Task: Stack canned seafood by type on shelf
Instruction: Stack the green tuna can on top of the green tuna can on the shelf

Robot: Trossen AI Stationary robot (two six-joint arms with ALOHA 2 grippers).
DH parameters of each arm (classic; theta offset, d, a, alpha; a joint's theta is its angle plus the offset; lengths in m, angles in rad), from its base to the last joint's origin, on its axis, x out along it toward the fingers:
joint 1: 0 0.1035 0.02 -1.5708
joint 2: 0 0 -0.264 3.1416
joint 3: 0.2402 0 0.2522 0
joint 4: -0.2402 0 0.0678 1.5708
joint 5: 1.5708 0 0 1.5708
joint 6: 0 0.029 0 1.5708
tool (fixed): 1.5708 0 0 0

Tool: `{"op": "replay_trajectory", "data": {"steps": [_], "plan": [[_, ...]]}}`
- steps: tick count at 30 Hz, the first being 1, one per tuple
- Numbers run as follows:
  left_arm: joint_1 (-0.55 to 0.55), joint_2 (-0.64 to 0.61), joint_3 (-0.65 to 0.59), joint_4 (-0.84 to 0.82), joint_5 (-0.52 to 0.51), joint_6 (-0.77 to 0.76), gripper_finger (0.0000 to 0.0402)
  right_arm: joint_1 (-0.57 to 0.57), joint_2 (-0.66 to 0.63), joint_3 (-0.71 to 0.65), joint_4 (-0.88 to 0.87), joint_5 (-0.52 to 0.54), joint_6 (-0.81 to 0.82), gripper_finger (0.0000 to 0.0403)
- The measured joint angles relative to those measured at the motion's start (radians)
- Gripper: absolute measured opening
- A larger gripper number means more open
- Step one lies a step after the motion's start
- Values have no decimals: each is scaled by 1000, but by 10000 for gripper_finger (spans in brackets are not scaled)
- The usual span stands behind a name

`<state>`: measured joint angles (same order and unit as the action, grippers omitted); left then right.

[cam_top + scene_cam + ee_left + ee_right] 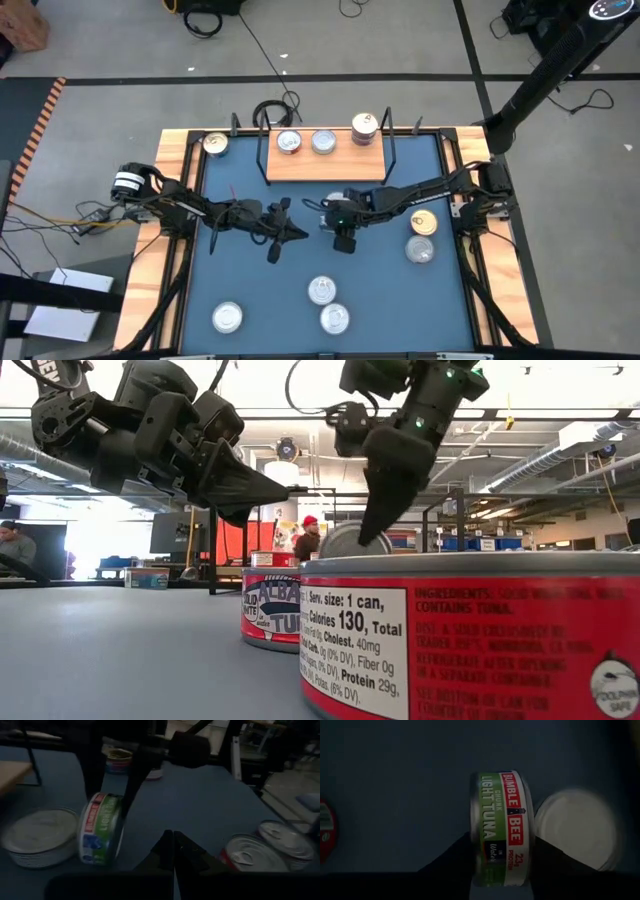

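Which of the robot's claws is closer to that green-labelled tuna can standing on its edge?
Right. The right gripper has its fingers on either side of the tuna can; the left gripper hovers beside it, apart, shut.

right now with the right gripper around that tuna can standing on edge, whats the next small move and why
Probably lift. The right gripper straddles the green-and-red tuna can, which stands on its edge on the blue table, one finger on each flat face, so its grip looks finished. The shelf has room beside its three single cans. The left gripper waits shut nearby.
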<state>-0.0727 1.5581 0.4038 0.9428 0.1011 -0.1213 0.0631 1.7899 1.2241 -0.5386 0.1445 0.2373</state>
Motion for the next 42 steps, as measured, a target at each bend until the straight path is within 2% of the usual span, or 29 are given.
{"op": "replay_trajectory", "data": {"steps": [4, 11, 15, 17, 27, 34, 38, 42], "plan": [[0, 0, 0, 2, -14, 10, 5, 0, -3, 50, -30, 54, -77, 145], [-2, 0, 0, 32, -22, 7, 5, -22, -3, 140, -80, 284, -303, 145], [-2, 0, 0, 51, -21, 10, 5, -72, -4, 174, -50, 431, -457, 145], [-2, 0, 0, 61, -21, 11, 5, -106, -4, 177, -16, 465, -539, 145], [-2, 0, 0, 59, -19, 12, 5, -258, 30, 163, 198, 484, -931, 145], [-3, 0, 0, 48, -19, 11, 5, -349, 128, 163, 339, 455, -1157, 145], [-6, 0, 0, 43, -20, 10, 5, -387, 178, 163, 390, 455, -1213, 145], [-7, 0, 0, 43, -21, 9, 5, -413, 187, 163, 403, 444, -1201, 145]]}}
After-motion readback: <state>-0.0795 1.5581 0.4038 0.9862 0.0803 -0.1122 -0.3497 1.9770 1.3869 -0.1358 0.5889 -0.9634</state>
